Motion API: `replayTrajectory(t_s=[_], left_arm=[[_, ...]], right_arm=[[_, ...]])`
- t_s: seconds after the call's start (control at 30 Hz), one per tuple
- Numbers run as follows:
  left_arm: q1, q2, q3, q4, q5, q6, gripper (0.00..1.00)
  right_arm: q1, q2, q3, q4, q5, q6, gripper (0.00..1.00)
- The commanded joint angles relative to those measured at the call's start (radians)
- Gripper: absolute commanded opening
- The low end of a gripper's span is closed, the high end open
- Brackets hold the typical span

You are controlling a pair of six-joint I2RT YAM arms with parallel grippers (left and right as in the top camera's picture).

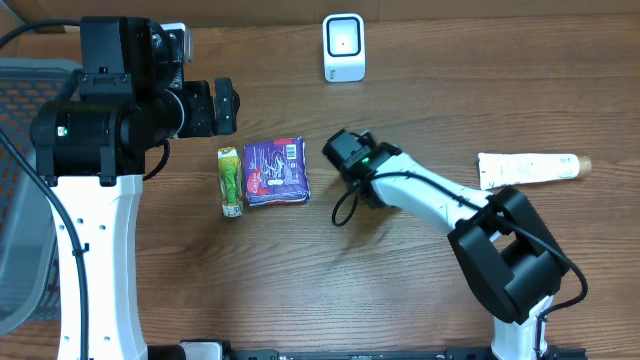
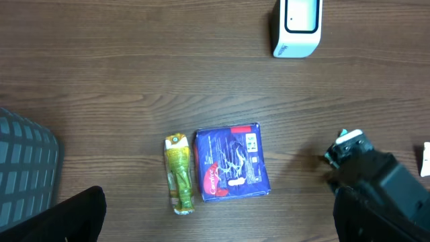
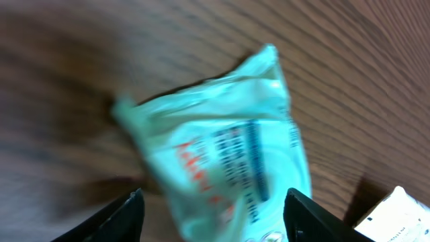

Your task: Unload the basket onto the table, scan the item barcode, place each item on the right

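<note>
Brown wood-grain desk (image 1: 400, 300) right across, with a white scanner (image 1: 343, 47) standing at the far edge. The right end effector (image 3: 215, 212) was down low, its fingers parted and straddling a pale packet (image 3: 228, 148) that lay on the wood. As far as the blurred wrist view showed, nothing was clamped, because a gap showed beside one finger. From overhead the packet was hidden under the wrist. By my reckoning it sat just right of a purple packet (image 1: 277, 171) and a green sachet (image 1: 231, 181), well short of the scanner. The left end effector (image 1: 226, 106) hung wide open and empty over the desk's left side. My read on the pale packet was thin glossy film: light, soft, and likely to crumple and slide under a pinch. The best hold looked to be across its narrow width near the middle, firm but not crushing. That would leave the printed face clear, though the blur hid wherever its barcode sat. A white tube (image 1: 528, 168) lay off to the right.
</note>
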Motion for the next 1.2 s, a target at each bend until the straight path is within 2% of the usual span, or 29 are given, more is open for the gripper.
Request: replayTrajectory(t_s=[0.0, 0.2, 0.77, 0.93, 1.0, 1.03, 1.07, 1.17], left_arm=[[-0.002, 0.008, 0.010, 0.000, 0.000, 0.008, 0.99], [-0.002, 0.008, 0.010, 0.000, 0.000, 0.008, 1.00], [-0.002, 0.008, 0.010, 0.000, 0.000, 0.008, 1.00], [-0.002, 0.008, 0.010, 0.000, 0.000, 0.008, 1.00], [-0.002, 0.008, 0.010, 0.000, 0.000, 0.008, 0.99], [-0.002, 0.008, 0.010, 0.000, 0.000, 0.008, 1.00], [-0.002, 0.008, 0.010, 0.000, 0.000, 0.008, 1.00], [-0.002, 0.008, 0.010, 0.000, 0.000, 0.008, 1.00]], right_arm=[[-0.038, 0.002, -0.002, 0.014, -0.019, -0.005, 0.66], [-0.090, 0.002, -0.002, 0.013, -0.151, -0.004, 0.57], [-0.096, 0.057, -0.003, 0.021, -0.190, -0.004, 0.56], [-0.096, 0.073, -0.003, 0.020, -0.213, -0.003, 0.40], [-0.096, 0.073, -0.003, 0.018, -0.227, -0.003, 0.25], [-0.096, 0.073, -0.003, 0.009, -0.227, -0.003, 0.12], [-0.096, 0.073, -0.002, 0.003, -0.227, -0.003, 0.05], [-0.096, 0.068, 0.033, -0.050, -0.228, 0.047, 0.04]])
